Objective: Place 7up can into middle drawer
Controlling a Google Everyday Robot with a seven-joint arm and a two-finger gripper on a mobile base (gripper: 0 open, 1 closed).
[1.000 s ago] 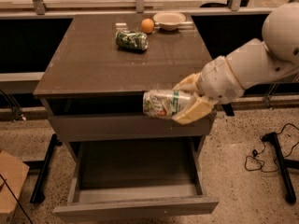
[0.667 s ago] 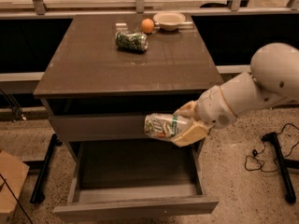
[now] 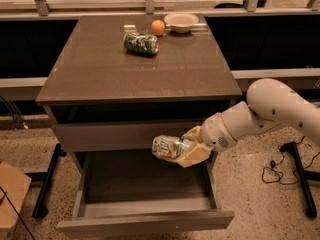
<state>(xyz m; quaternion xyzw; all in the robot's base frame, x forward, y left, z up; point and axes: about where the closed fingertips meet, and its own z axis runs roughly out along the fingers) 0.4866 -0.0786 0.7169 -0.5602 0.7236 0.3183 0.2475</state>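
The one camera is looking down from high in front, seemingly fairly near, the gripper (image 3: 183,150) hanging centre-right, the tabletop (image 3: 135,76) beyond its fingers (image 3: 198,155).

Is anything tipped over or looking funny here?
Only the green can, lying on its side on the table by the orange. The gripper grips the 7up can sideways above the open middle drawer.

I see warm dim light from above, sheen on tabletop (image 3: 120,76), drawer (image 3: 145,222) floor in shadow; gripper (image 3: 189,152) clamping can (image 3: 166,148) over drawer, lit
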